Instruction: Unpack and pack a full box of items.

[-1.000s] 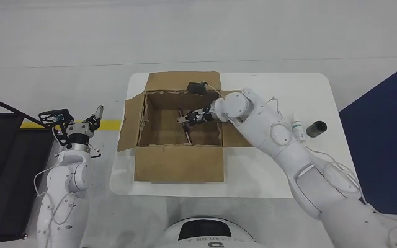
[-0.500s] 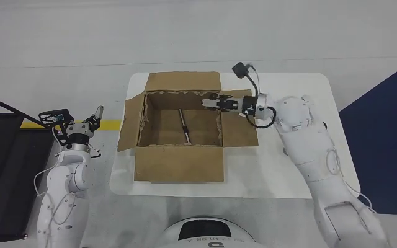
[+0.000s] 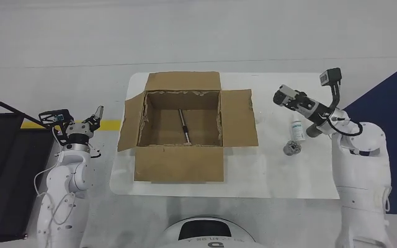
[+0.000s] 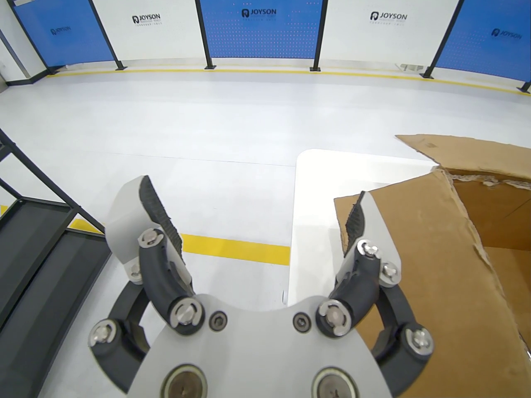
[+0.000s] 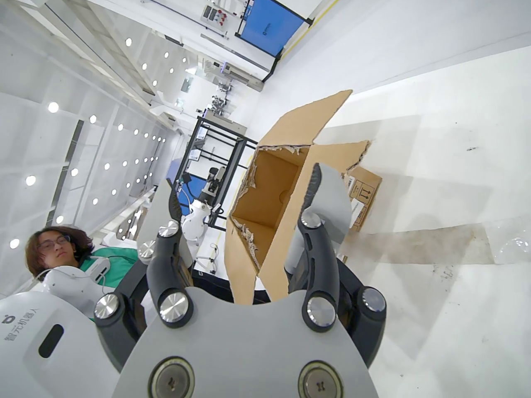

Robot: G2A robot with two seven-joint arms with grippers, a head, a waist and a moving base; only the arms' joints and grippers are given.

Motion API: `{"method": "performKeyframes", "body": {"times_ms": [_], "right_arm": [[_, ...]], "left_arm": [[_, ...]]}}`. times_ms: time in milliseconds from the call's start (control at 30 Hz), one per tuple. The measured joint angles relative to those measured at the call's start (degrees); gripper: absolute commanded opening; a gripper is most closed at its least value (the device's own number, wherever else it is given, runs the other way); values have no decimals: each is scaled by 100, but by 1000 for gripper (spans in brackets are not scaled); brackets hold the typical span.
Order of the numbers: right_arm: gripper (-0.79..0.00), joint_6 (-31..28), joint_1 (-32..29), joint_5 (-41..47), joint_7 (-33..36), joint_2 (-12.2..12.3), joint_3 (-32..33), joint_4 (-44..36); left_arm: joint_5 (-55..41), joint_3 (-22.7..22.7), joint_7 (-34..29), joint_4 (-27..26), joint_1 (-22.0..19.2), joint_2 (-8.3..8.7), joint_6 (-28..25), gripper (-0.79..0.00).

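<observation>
Inspecting remotely, I find the cardboard box [image 3: 180,164] standing open on the left half of the bench [image 3: 273,180], with a slim rod [image 3: 184,127] on its floor. A white bottle [image 3: 298,129] and a small dark item [image 3: 290,148] rest near the right edge. The right jaws are released and empty over the far right corner, and the left jaws are released beyond the left edge.

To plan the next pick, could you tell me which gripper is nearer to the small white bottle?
Right. The right gripper hangs close by the small white bottle; the left gripper is off the table, on the far side of the cardboard box.
</observation>
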Motion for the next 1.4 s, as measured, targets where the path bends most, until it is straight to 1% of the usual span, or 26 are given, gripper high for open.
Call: {"method": "performKeyframes", "body": {"times_ms": [367,433,467,533,700,833,900,967,1000,1067,1100,1133,1167,1267,1333,1400], "right_arm": [[0,-16,-7,-7,-5,0,3,-7],[0,-100,-96,-162,-160,15,86,-21],[0,-123,-188,-323,-338,34,204,23],[0,-31,-299,-505,-487,73,425,159],[0,253,-561,-1028,-910,217,1284,712],[0,562,-786,-1511,-1286,317,1852,987],[0,904,-874,-1941,-1575,359,2008,1049],[0,1419,-831,-2538,-1923,385,1946,1103],[0,1592,-762,-2692,-1958,392,1879,1167],[0,1824,-561,-2750,-1770,424,1754,1419],[-49,1885,-472,-2817,-1673,443,1691,1541],[-120,1919,-389,-2957,-1583,461,1613,1654],[-215,1925,-293,-3172,-1472,482,1510,1782],[-394,1872,-141,-3539,-1288,525,1339,2018],[-403,1840,-88,-3675,-1196,551,1287,2116],[-443,1758,-74,-3735,-1062,584,1301,2195]], "left_arm": [[0,0,0,0,0,0,0,0],[0,0,0,0,0,0,0,0],[0,0,0,0,0,0,0,0],[0,0,0,0,0,0,0,0],[0,0,0,0,0,0,0,0],[0,0,0,0,0,0,0,0],[0,0,0,0,0,0,0,0],[0,0,0,0,0,0,0,0],[0,0,0,0,0,0,0,0],[0,0,0,0,0,0,0,0],[0,0,0,0,0,0,0,0],[0,0,0,0,0,0,0,0],[0,0,0,0,0,0,0,0],[0,0,0,0,0,0,0,0],[0,0,0,0,0,0,0,0],[0,0,0,0,0,0,0,0]]}}
